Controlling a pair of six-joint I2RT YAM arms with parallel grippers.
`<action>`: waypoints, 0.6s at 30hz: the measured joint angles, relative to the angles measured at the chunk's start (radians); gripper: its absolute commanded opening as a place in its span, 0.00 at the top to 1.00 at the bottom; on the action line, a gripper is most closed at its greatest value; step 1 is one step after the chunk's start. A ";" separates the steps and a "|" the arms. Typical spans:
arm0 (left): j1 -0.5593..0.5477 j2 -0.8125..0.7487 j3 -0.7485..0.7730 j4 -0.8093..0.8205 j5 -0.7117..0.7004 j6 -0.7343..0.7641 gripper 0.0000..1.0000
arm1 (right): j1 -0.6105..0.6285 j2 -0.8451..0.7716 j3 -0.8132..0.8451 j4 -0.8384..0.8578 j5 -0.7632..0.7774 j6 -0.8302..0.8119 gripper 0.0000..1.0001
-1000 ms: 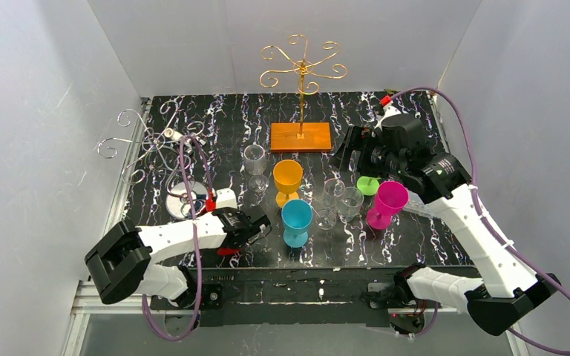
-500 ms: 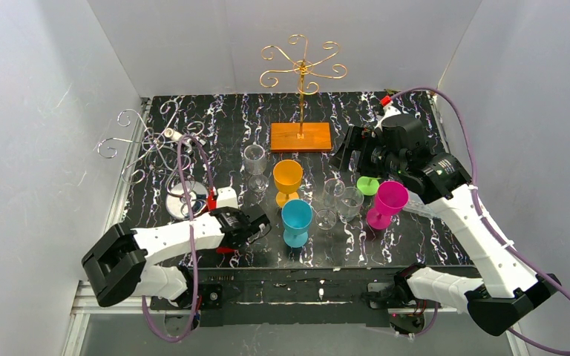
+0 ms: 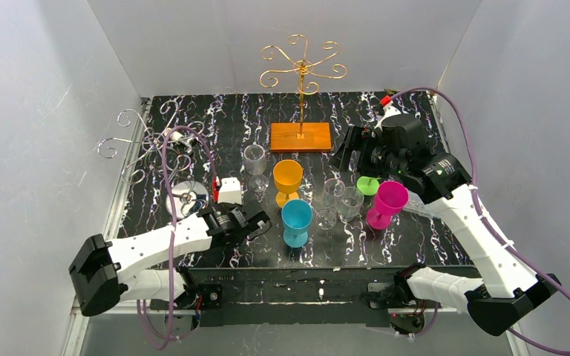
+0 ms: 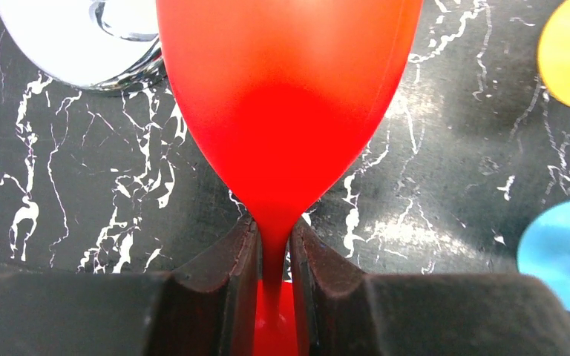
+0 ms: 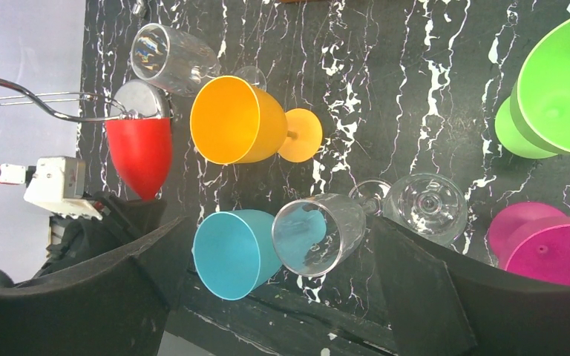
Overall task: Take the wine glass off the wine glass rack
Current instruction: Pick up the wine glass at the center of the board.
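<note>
My left gripper [image 3: 226, 215] is shut on the stem of the red wine glass [image 4: 289, 96]. The stem sits between both fingers [image 4: 230, 274], the bowl ahead of them and the foot behind. The glass lies roughly level above the table. In the right wrist view the red wine glass [image 5: 141, 152] is beside the round base [image 5: 142, 100] of the silver wire rack [image 3: 145, 141], below its curled arms. In the top view the wrist camera hides the glass. My right gripper [image 5: 282, 297] is open and empty, held high over the right side of the table.
A gold rack [image 3: 302, 70] on a wooden base [image 3: 300, 137] stands at the back. On the table stand an orange glass [image 3: 287, 178], a blue glass [image 3: 296, 221], three clear glasses [image 3: 255, 159], a green glass [image 3: 369, 184] and a magenta glass [image 3: 390, 202].
My left wrist has moved a little away from the near edge, the red glass still in it, and the elbow has swung left. The right arm has not moved.
</note>
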 measured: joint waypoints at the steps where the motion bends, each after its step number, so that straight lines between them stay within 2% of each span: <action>1: -0.006 -0.008 0.003 -0.003 -0.002 0.006 1.00 | 0.000 0.000 0.000 0.000 -0.001 0.000 0.02; 7: -0.056 -0.090 0.035 -0.021 -0.021 0.074 1.00 | 0.000 0.023 0.034 0.002 -0.058 -0.003 0.02; 18: -0.108 -0.285 0.083 0.005 -0.030 0.287 1.00 | 0.001 0.109 0.158 0.019 -0.216 -0.011 0.02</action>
